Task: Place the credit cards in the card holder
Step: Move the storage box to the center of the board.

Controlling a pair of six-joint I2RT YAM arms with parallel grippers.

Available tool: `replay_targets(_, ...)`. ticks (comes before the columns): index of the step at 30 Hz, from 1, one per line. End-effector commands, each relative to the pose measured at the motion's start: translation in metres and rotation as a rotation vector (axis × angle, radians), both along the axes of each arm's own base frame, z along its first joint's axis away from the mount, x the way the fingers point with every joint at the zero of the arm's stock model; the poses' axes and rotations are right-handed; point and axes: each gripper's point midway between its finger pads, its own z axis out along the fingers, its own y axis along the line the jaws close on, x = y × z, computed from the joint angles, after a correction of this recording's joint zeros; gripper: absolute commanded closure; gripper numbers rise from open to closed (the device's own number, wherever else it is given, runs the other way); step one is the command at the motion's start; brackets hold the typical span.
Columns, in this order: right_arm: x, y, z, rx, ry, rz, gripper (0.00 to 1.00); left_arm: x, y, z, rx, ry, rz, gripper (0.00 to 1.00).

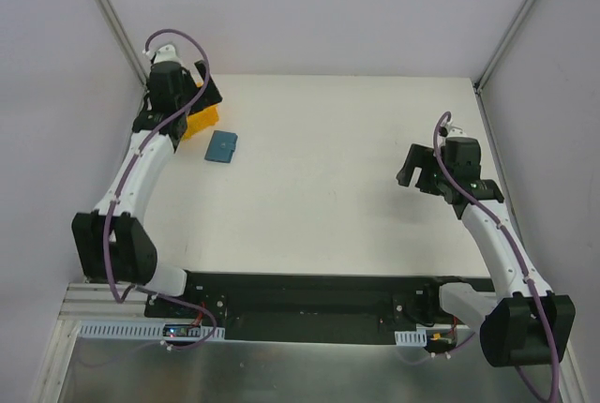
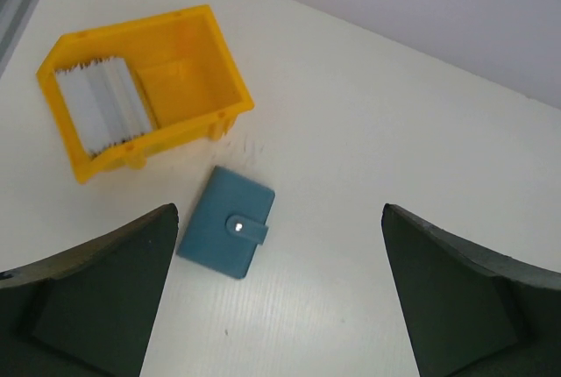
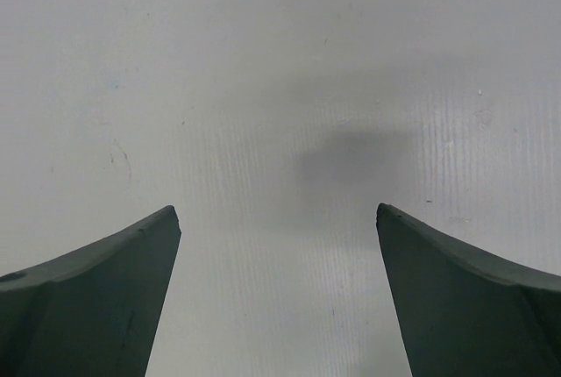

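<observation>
- Basically, left arm's job: cards (image 2: pixel 101 105) stand on edge in the yellow bin (image 2: pixel 226 79), up-left of the left hand (image 2: pixel 279 210) in its wrist view.
- Card holder (image 2: pixel 226 224) lies snapped shut on the table (image 2: pixel 394 131), just beside the bin, below that hand.
- Both hands spread apart, holding nothing; right hand (image 3: pixel 278 210) is well apart, over the table's right side.

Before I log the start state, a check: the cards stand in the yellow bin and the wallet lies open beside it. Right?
One slip: the wallet is closed, its snap tab fastened, as the left wrist view shows. The cards do stand in the yellow bin, with the wallet beside it.
</observation>
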Motion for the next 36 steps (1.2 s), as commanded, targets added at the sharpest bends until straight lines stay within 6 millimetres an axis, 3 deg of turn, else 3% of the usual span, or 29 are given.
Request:
replay_targets(1,-0.008,0.01,0.013,0.058,-0.007,0.025,0.04,0.044,0.004,0.005,0.084,0.042,-0.043,0.01)
replay_targets(9,-0.028,0.012,0.002,0.068,0.039,0.039,0.04,0.117,0.012,-0.034,0.032,0.139,-0.06,0.01)
replay_targets(14,-0.032,0.011,0.001,0.061,0.052,0.037,0.04,0.147,0.009,-0.062,0.008,0.179,-0.065,0.01)
replay_targets(15,-0.032,0.011,0.002,0.062,0.05,0.039,0.04,0.151,0.002,-0.076,-0.012,0.204,-0.094,0.01)
replay_targets(21,-0.035,0.01,-0.001,0.056,0.061,0.04,0.04,0.173,-0.006,-0.103,-0.047,0.233,-0.128,0.01)
replay_targets(27,-0.038,0.01,-0.011,0.055,0.09,0.04,0.04,0.174,-0.008,-0.123,-0.063,0.273,-0.128,0.01)
replay_targets(36,-0.041,0.011,-0.019,0.052,0.105,0.05,0.04,0.153,-0.007,-0.161,-0.083,0.374,-0.1,0.01)
